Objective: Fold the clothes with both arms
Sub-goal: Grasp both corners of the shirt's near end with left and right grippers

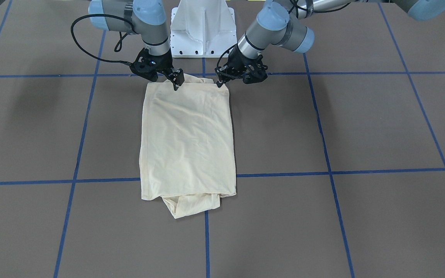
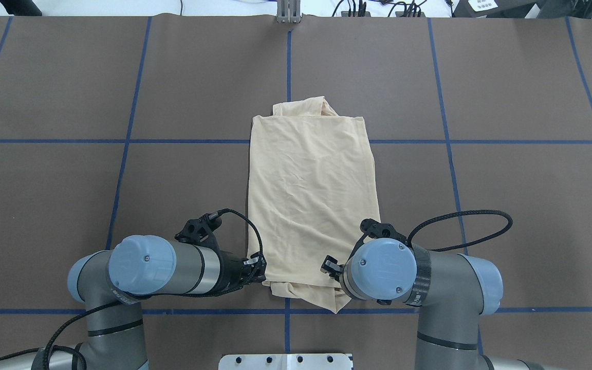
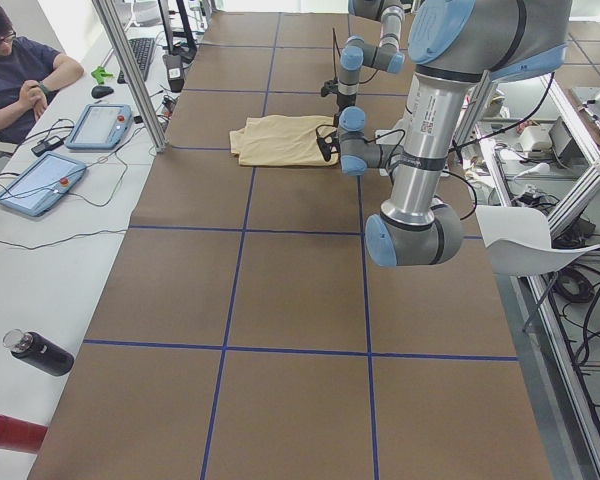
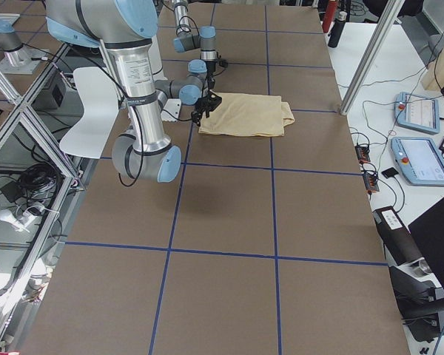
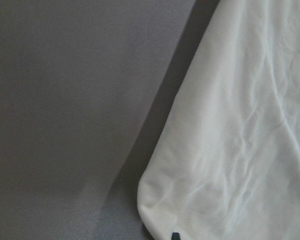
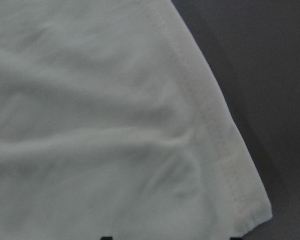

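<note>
The pale cream-yellow T-shirt (image 1: 187,139) lies folded into a tall rectangle at mid table, plain side up, its print hidden. A bunched part sticks out at its far end (image 2: 301,108). My left gripper (image 1: 219,82) is at one corner of the edge nearest my base and looks shut on the shirt (image 2: 311,195). My right gripper (image 1: 176,82) is open at the other near corner. The held corner sits slightly raised. The left wrist view shows a rounded shirt corner (image 5: 155,200), and the right wrist view a hemmed corner (image 6: 250,210). The shirt also shows in the side views (image 3: 280,140) (image 4: 244,115).
The brown table (image 1: 361,127) carries a grid of blue tape lines (image 1: 323,172). The white pedestal base (image 1: 203,31) stands just behind the shirt's near edge. In the exterior left view a seated operator (image 3: 20,70), tablets (image 3: 100,125) and a metal post (image 3: 130,70) line the far side.
</note>
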Robot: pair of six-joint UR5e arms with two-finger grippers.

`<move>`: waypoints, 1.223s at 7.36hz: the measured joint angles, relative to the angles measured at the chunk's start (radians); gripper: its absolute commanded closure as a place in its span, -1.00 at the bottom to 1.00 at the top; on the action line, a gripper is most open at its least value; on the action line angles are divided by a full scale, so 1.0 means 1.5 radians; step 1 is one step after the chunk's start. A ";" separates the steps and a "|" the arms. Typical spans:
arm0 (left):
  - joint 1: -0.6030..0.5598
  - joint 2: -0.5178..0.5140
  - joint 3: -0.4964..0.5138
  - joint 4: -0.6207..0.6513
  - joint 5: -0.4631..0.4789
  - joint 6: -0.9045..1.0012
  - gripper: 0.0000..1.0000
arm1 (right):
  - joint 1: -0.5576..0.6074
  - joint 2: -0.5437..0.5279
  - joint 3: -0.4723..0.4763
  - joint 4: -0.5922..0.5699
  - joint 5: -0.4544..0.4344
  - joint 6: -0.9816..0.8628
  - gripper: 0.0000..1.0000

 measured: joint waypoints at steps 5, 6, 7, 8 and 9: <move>0.000 0.001 -0.001 0.000 0.000 -0.005 1.00 | 0.000 0.002 0.002 -0.006 0.003 0.000 -0.35; 0.000 0.001 -0.001 0.000 0.000 -0.005 1.00 | 0.001 0.001 0.003 -0.008 0.005 0.000 -0.35; 0.000 0.001 -0.001 0.000 0.000 -0.006 1.00 | 0.000 -0.001 0.002 -0.009 0.006 0.000 -0.37; 0.000 0.001 -0.001 0.000 0.000 -0.005 1.00 | -0.001 -0.004 0.001 -0.009 0.006 0.000 -0.38; 0.000 0.001 -0.001 0.000 0.000 -0.005 1.00 | -0.002 -0.006 0.000 -0.009 0.006 0.000 -0.37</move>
